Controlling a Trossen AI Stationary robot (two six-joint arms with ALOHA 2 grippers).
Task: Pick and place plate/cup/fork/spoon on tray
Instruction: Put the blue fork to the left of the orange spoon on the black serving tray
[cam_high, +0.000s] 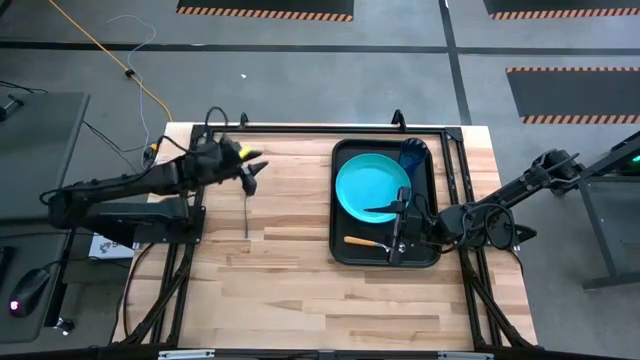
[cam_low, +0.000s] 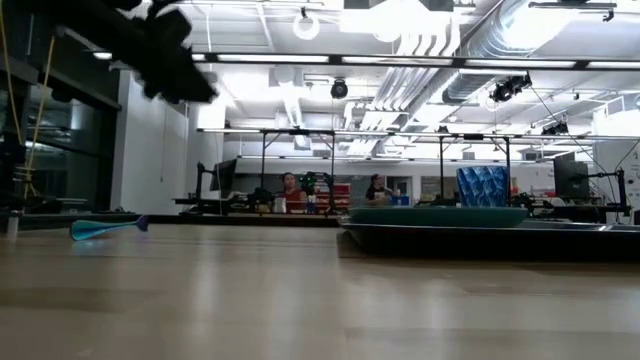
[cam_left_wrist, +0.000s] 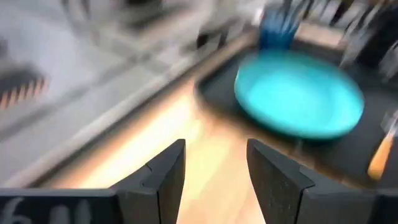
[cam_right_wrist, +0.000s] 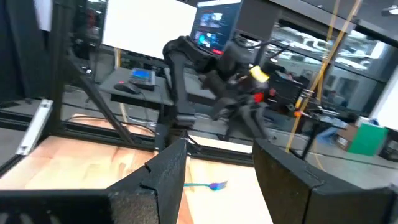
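The tray (cam_high: 345, 235) lies on the right half of the desk (cam_high: 290, 290), close to its right edge and far edge. It holds three things. The plate (cam_high: 368, 187) fills most of the tray's far part, lying flat. The cup (cam_high: 413, 153) stands in the tray's far right corner, just beside the plate's rim. The spoon (cam_high: 360, 241) lies near the tray's near rim, its orange handle pointing toward the tray's left side.

The fork (cam_high: 246, 214) is outside the tray, lying on the bare wood in the left half of the desk, well apart from the tray; the low view shows it (cam_low: 105, 228) flat on the surface.

The left claw (cam_high: 250, 172) hangs above the desk near the far left corner, over the fork's far end; its fingers (cam_left_wrist: 166, 174) are apart and hold nothing. The right claw (cam_high: 398, 232) is over the tray's near right part, beside the spoon, with its fingers (cam_right_wrist: 166, 171) spread and empty.
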